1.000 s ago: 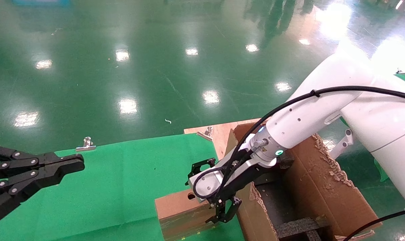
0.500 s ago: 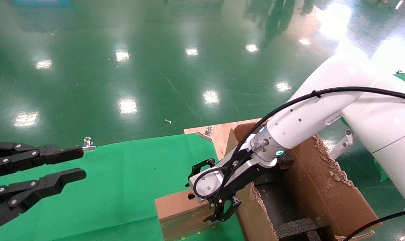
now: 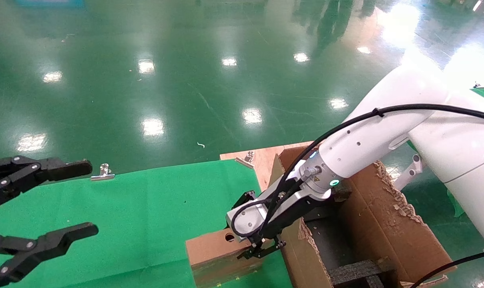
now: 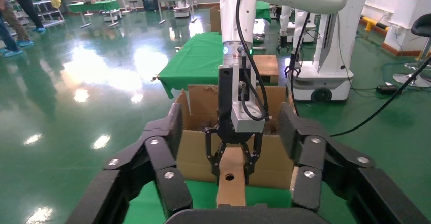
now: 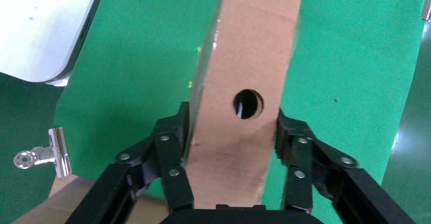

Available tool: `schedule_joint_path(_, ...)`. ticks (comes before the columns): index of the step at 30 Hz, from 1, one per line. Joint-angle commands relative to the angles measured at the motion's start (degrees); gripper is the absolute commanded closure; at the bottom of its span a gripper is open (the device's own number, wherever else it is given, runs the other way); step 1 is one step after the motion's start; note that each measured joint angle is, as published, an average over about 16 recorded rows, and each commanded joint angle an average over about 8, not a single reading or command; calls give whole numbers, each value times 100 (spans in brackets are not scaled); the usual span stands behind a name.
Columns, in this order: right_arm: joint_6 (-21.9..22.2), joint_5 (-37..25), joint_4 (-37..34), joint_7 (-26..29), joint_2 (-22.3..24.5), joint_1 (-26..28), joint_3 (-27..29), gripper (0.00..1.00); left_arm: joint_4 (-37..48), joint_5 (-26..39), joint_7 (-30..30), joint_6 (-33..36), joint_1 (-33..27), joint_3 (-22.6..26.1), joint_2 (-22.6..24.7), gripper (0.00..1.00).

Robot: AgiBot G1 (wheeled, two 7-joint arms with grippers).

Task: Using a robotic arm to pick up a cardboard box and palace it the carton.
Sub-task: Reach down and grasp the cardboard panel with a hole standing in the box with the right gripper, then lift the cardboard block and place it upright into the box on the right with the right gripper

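The cardboard box lies on the cloth-covered table, immediately left of the carton, with the right gripper straddling it.

Cardboard box cut off below

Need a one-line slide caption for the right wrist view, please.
Right gripper closing on both sides of the cardboard box, round hole facing the camera, above the green cloth.
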Motion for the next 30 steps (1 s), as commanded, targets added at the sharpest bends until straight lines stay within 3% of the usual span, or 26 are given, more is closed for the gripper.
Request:
schedule_joint_path(1, 0, -1, 1, 0, 0, 0, 2, 100, 0, 0, 0, 0, 0, 0, 0, 0)
schedule_joint_path(17, 101, 160, -199, 144, 22, 195, 109, 100, 1, 0, 0, 0, 0, 0, 0, 0)
schedule_joint_path(22, 136, 289, -628, 187, -11, 741, 307, 100, 1, 0, 1, 0, -1, 1, 0, 0)
schedule_joint_path(30, -8, 368, -1763, -208, -167, 1929, 485, 100, 1, 0, 1, 0, -1, 1, 0, 0)
